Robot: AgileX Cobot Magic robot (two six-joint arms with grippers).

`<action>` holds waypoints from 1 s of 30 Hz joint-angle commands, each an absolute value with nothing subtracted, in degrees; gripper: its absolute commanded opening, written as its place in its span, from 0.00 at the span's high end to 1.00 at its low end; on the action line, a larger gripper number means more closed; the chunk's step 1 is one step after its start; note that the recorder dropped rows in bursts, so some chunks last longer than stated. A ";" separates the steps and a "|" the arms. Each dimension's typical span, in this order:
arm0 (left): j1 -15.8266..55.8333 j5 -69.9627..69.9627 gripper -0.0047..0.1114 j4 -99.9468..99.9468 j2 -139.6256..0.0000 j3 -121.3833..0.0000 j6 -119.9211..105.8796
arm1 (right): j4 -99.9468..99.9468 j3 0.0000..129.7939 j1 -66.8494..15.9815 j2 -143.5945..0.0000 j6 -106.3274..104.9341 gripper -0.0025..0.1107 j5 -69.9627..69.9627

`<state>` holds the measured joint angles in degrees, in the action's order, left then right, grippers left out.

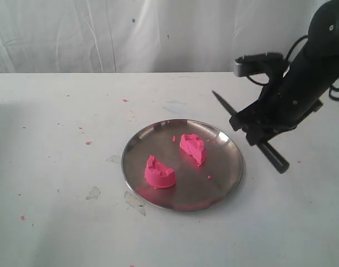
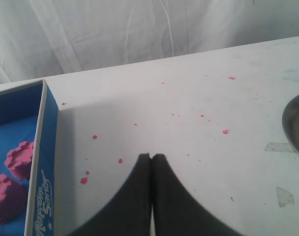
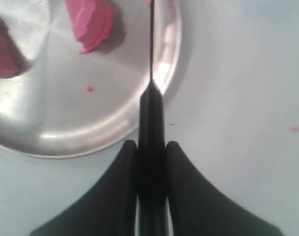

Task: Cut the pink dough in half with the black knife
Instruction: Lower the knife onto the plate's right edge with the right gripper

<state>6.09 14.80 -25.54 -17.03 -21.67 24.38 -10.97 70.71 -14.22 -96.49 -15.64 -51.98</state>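
White bench (image 1: pixel 58 222), pink crumbs (image 1: pixel 88 143) scattered. Both dough (image 1: pixel 160 173) halves on steel plate (image 1: pixel 216 181), second half (image 1: pixel 192 148) apart from first. Right tool (image 3: pixel 151 147) clamped on knife (image 1: pixel 225 105) handle, blade over plate rim, clear of dough. Left tool (image 2: pixel 151 157) fully closed, empty, over bench off plate.

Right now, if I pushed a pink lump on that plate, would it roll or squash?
Probably no rolling: the cup-shaped pink dough half sits on a flat base. It likely dents or crumbles, given ragged edges and loose crumbs. It may slide on the shiny plate.
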 commanded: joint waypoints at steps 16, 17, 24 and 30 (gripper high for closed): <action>5.92 14.57 0.96 -26.09 -16.58 -21.37 24.18 | -26.53 70.51 -11.94 -108.29 -23.23 0.98 -46.99; 5.92 14.57 0.96 -26.09 -16.58 -21.37 24.18 | -27.67 70.51 -11.94 -108.57 -23.86 0.98 -46.72; 5.92 14.57 0.96 -26.09 -16.58 -21.37 24.18 | -29.76 70.51 -11.94 -111.51 -25.56 0.98 -42.08; 5.92 14.57 0.96 -26.09 -16.58 -21.37 24.18 | -33.45 70.51 -11.94 -111.78 -27.16 0.98 -40.49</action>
<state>6.09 14.80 -25.54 -17.03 -21.67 24.38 -32.02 70.71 -12.56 -111.80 -25.22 -41.60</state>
